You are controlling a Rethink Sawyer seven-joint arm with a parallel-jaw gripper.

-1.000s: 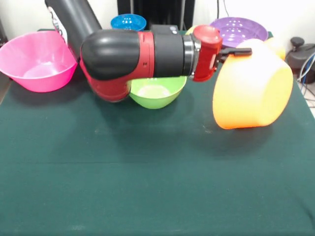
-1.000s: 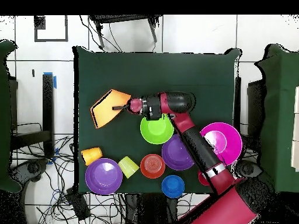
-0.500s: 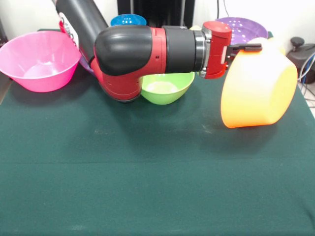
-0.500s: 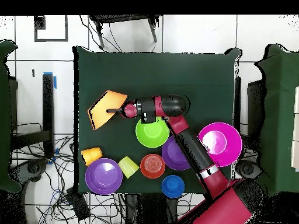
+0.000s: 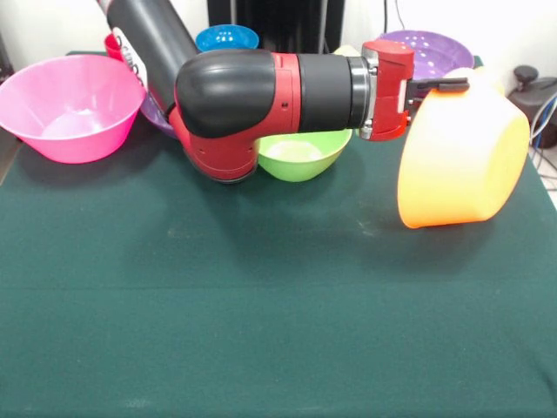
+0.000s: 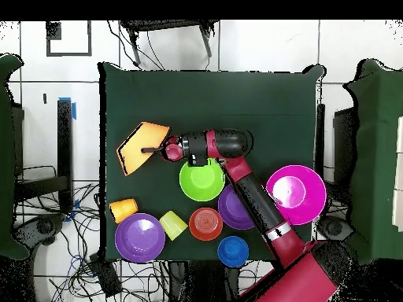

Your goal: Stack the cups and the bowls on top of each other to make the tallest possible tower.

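The gripper pinches the rim of the big orange-yellow bowl, which hangs tilted on its side above the table, apparently clear of it. Held by one edge, the bowl could swing or slip loose and knock the lime green bowl nearby.

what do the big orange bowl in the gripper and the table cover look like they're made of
The big orange-yellow bowl looks like smooth glossy plastic: bright sheen, light glowing through its wall. The table cover looks like matte dark green cloth, perhaps felt: no reflections, faint scuffs. The gripper holds the bowl by its rim.
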